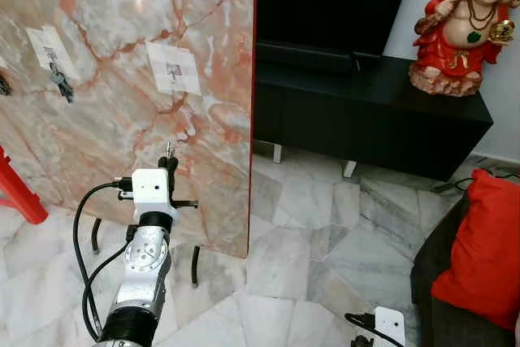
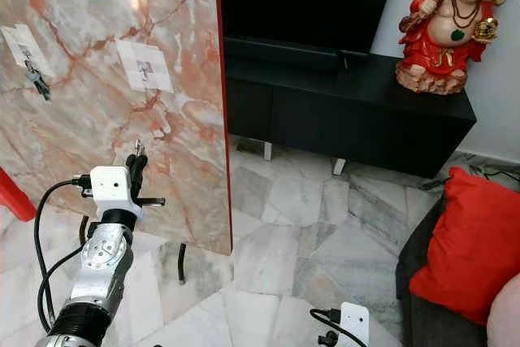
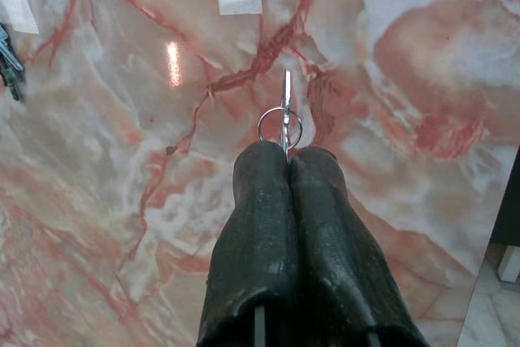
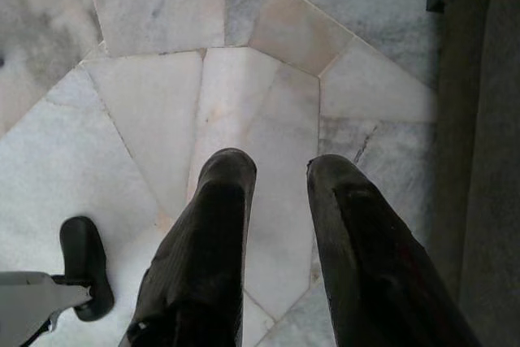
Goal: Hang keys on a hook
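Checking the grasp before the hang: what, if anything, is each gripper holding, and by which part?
The left gripper pinches the keys at the ring's lower edge, the key pointing toward the marble board. The right gripper is open and empty.

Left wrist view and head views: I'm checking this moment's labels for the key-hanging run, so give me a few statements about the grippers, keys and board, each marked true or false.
1. The left gripper has its jaws shut on a key ring. True.
2. The held key ring already hangs on a hook. False: it is in the jaws, in front of the marble board, below the taped white patch.
3. Another bunch of keys hangs at a taped patch further to the robot's left on the board. True.
4. The right gripper is shut on a key. False: its jaws are apart, holding nothing, over the tiled floor.
5. The red-robed figurine stands on the floor. False: it stands on the black cabinet.
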You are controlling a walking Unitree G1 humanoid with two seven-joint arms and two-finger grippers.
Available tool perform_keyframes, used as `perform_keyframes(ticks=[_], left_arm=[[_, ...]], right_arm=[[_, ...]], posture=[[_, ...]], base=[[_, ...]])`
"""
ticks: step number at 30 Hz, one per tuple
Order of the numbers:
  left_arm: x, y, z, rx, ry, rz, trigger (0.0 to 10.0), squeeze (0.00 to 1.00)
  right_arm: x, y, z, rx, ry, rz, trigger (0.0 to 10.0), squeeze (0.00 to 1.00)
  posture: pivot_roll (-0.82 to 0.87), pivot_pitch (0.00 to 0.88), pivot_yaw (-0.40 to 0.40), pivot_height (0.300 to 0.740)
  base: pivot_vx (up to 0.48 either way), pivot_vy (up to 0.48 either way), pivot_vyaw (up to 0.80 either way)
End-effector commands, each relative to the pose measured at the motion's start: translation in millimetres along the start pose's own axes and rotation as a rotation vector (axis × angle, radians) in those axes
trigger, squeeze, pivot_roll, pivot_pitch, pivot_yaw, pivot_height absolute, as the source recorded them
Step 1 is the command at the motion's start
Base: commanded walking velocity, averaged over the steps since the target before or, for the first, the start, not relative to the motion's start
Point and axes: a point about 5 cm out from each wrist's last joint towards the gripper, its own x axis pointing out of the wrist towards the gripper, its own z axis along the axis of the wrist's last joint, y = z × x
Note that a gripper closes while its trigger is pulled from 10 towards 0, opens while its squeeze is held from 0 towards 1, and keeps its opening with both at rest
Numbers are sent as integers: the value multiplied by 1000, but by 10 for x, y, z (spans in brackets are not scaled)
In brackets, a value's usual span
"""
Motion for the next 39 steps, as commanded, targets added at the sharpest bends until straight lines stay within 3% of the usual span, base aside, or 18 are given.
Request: perform_keyframes(ticks=[1, 14, 39], left_arm=[[55, -40, 87, -25, -21, -3, 10000, 0], [63, -88, 92, -29, -14, -23, 10000, 0], [81, -157, 160, -38, -32, -49, 10000, 0]], right_arm=[[-1, -18, 13, -6, -12, 0, 10000, 0], [-1, -4, 9, -5, -14, 8, 10000, 0], [-1, -2, 5, 32, -11, 3, 10000, 0]], posture=[[69, 0, -69, 733], [74, 0, -65, 733], [74, 0, -66, 733]], base=[[0, 0, 638], [0, 0, 526], [0, 0, 0]])
